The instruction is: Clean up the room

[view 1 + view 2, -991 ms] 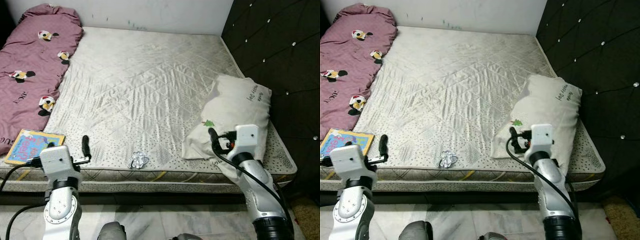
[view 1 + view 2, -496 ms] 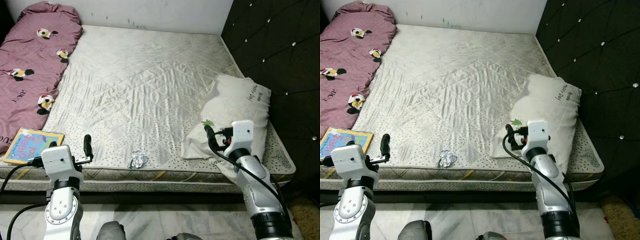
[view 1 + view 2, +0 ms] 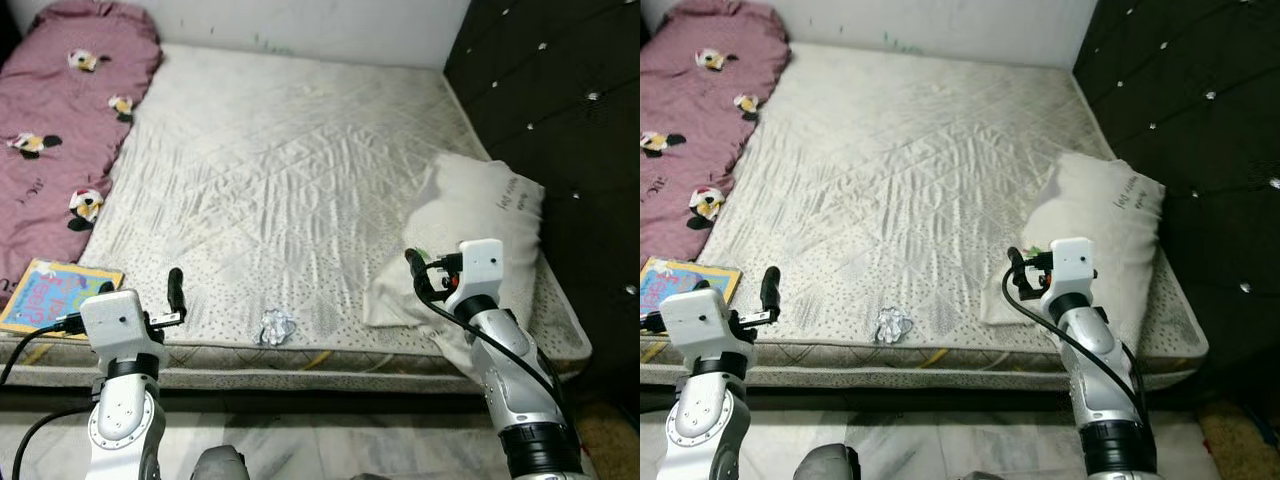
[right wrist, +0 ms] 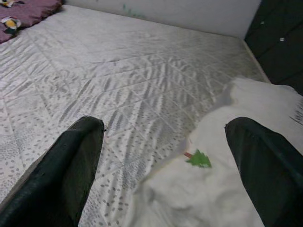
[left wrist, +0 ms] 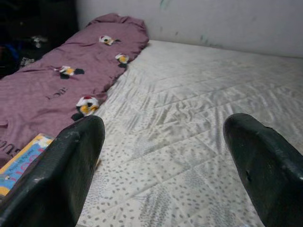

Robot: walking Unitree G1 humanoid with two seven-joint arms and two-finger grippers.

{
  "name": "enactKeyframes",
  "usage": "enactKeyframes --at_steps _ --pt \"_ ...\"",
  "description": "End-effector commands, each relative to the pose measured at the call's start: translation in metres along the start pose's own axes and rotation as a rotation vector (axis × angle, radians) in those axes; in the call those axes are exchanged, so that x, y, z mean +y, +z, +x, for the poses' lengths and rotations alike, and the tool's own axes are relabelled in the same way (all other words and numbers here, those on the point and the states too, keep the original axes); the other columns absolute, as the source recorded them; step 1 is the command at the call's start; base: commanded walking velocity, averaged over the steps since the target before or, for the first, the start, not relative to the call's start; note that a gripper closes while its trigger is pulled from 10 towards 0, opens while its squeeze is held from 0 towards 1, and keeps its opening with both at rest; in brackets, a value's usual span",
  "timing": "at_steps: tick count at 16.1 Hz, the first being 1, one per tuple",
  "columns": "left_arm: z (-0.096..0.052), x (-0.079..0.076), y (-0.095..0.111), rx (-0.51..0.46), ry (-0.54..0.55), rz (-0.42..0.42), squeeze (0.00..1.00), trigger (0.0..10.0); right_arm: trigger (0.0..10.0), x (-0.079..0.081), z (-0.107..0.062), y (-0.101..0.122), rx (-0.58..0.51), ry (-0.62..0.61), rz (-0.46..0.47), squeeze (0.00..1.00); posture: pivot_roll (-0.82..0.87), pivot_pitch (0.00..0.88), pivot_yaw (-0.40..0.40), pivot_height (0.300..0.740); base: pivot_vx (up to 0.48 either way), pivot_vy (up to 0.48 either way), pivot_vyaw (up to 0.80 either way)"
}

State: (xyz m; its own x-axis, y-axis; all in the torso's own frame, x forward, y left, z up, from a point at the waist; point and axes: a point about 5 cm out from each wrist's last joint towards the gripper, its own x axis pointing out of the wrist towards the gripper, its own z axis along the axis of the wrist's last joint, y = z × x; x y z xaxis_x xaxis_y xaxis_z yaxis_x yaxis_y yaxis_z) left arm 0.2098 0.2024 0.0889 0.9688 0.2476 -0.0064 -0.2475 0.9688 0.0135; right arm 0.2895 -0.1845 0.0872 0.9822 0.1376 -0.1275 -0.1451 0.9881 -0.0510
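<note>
A crumpled silver wrapper (image 3: 274, 326) lies near the front edge of the white quilted mattress (image 3: 290, 170). A colourful book (image 3: 58, 297) rests at the front left corner, beside a purple bolster (image 3: 55, 140) with cartoon prints. A white pillow (image 3: 478, 245) with a small green tag (image 4: 199, 160) leans at the right by the headboard. My left gripper (image 3: 175, 292) is open over the front edge, between book and wrapper; its fingers (image 5: 71, 165) hold nothing. My right gripper (image 3: 414, 270) is open at the pillow's near left corner, with nothing between its fingers (image 4: 71, 165).
A black tufted headboard (image 3: 550, 90) runs along the right side. A white wall (image 3: 300, 25) stands behind the bed. Pale tiled floor (image 3: 940, 450) shows below the mattress edge.
The view has shifted a little. My right gripper has drifted slightly left at the pillow's corner. The left arm has stayed where it was.
</note>
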Motion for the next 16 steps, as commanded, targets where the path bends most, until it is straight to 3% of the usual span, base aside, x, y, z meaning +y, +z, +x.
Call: enactKeyframes --at_steps 1,9,12,16 --pt "0.0003 -0.0039 0.0035 -0.012 -0.017 -0.008 0.00 10.0 10.0 -0.0024 0.0016 0.0027 -0.001 -0.005 -0.012 0.00 0.02 0.072 -0.098 0.740 0.330 0.000 0.00" --pt "0.0002 -0.0055 0.0019 0.003 -0.008 -0.014 0.00 10.0 10.0 -0.0031 0.0032 0.0032 0.004 0.004 -0.024 0.00 0.01 0.087 -0.105 0.740 0.320 0.000 0.00" --pt "0.0012 -0.0029 -0.0020 0.033 0.028 -0.017 0.00 10.0 10.0 -0.0032 0.0038 0.0034 0.006 0.006 -0.027 0.00 0.01 0.089 -0.107 0.740 0.000 0.000 0.00" --pt "0.0014 -0.0056 -0.0021 0.036 0.007 -0.050 0.00 10.0 10.0 -0.0031 0.0045 0.0036 0.005 0.008 -0.030 0.00 0.01 0.091 -0.108 0.740 0.000 0.459 0.00"
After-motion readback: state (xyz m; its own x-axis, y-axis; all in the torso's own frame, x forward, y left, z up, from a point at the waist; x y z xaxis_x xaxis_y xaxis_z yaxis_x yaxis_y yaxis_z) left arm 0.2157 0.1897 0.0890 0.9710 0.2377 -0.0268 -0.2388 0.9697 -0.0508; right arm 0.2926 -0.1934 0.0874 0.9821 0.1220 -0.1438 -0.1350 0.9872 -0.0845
